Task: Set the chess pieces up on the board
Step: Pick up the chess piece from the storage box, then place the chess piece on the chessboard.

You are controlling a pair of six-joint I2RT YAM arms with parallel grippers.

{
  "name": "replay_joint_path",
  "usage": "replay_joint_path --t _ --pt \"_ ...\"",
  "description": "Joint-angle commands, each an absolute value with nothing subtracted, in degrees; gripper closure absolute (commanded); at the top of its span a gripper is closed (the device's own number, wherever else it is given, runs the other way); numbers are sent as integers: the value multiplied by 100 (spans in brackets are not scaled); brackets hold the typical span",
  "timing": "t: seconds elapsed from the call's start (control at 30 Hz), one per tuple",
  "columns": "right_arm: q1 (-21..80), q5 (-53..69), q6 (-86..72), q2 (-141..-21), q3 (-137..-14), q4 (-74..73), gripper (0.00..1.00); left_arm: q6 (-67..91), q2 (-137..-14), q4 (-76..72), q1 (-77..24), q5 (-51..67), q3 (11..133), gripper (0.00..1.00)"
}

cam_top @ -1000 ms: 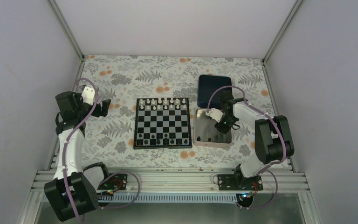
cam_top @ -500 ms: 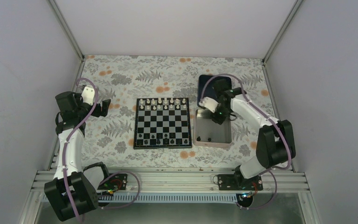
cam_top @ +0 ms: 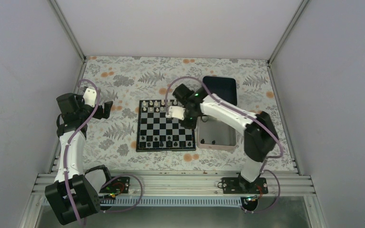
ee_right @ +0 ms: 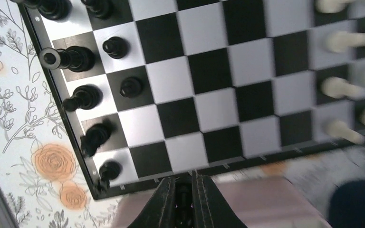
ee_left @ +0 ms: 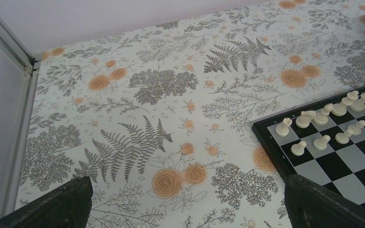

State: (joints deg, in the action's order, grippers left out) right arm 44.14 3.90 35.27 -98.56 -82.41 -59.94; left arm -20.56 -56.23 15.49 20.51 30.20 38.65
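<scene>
Status, left to right. Left gripper (cam_top: 107, 109) sits at 9 o'clock of the chessboard (cam_top: 166, 125), over the floral cloth (ee_left: 138, 95). Its fingers are apart and hold nothing. It's out of the way, so no need to move it.

White pieces (cam_top: 165, 105) fill the two ranks at the board's 12 o'clock edge. Black pieces (cam_top: 168, 141) stand along the 6 o'clock edge. Wrist view shows the back rank populated and only a few on the rank in front. The front-rank squares toward the 4 o'clock corner look free.

Right gripper (ee_right: 184, 183) hangs over the board's 3 o'clock edge with its fingers pinched together on a small black piece (ee_right: 184, 197). I can't tell which type from here.

Step in hand, as I read it, is to carry that piece to a free square on the black side and set it down. Suggestions:
- Travel high enough to clear the standing pieces and come in from the 3 o'clock side, not across the white ranks.
- Centre over the target square before descending, then go straight down.
- Line the fingers up so they open into empty squares and not toward a neighbour.
- Release only once the base is seated, then lift vertically.

Main risk is a finger clipping an adjacent piece and toppling it.

Silver tray (cam_top: 228, 142) lies just beside the board at 3 o'clock. Dark blue tray (cam_top: 221, 85) is at 1 o'clock.
</scene>
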Motion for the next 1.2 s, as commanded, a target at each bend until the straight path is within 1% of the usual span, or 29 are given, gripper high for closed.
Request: replay_joint_path --t 0.0,0.27,1.17 --pt "4757 515 3517 -10543 -8251 -5918 92 -2118 -5632 1520 2083 3064 3847 0" --pt "4992 541 3574 -11150 -8295 -5813 91 -2132 -5596 1527 2092 3067 3841 0" --pt "5045 572 3556 -11445 -8205 -5835 89 -2136 -5655 1518 2101 3116 3842 0"
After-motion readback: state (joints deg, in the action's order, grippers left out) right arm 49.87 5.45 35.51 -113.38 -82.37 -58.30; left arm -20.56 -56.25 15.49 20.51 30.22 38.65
